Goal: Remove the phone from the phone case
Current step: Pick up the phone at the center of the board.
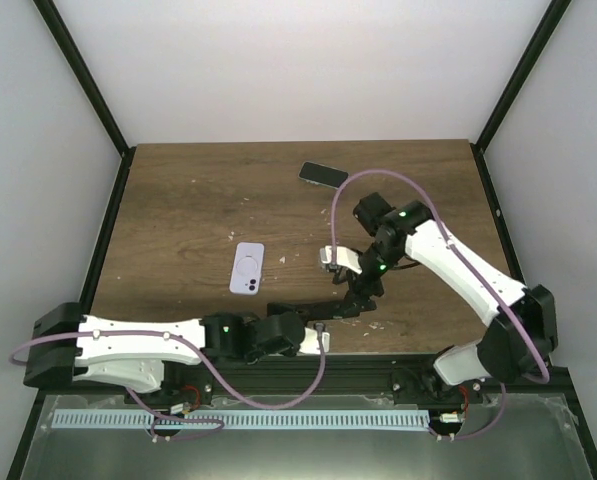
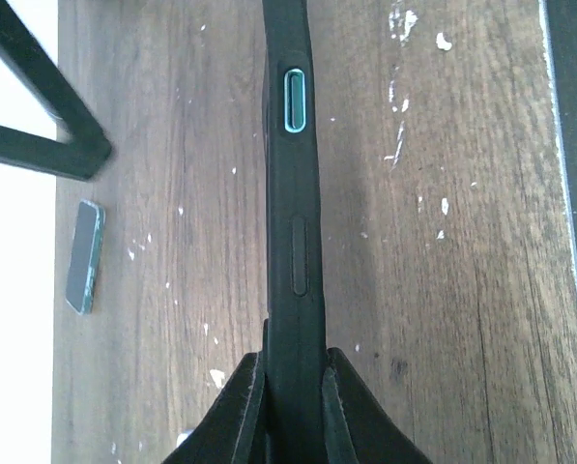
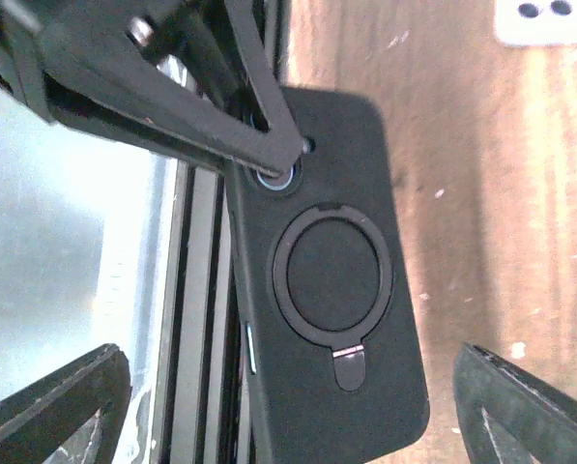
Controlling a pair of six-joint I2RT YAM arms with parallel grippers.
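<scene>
Grey sheet metal nearest: a trough (image 1: 538,440) below the arm bases, crossed by a white slotted cable duct (image 1: 358,420). Next, a black extruded rail (image 1: 368,368) along the near edge of the bench (image 1: 178,200). Brown wood-grain top, flecked with white chips and scuffs, thickest toward the near right. Just past the rail, left gripper (image 2: 293,406) with fingers (image 2: 240,416) pinched shut on both faces of the black phone case (image 2: 293,242), held on edge and pointing rightward along the rail, a teal-rimmed side cutout showing. Cannot tell whether a phone sits inside. Right gripper (image 3: 290,353) facing the case's ring-stand back, fingers spread wide to either side, apart from the case. Mid-bench, a lilac phone-shaped piece (image 1: 248,268) lying flat, ring mark up, well apart from the black case. Farther out, a dark phone (image 1: 323,175) with a teal edge lying flat near the far edge. Beyond, plain white walls (image 1: 298,60) on three sides, black frame posts (image 1: 83,70) slanting up at the corners.
</scene>
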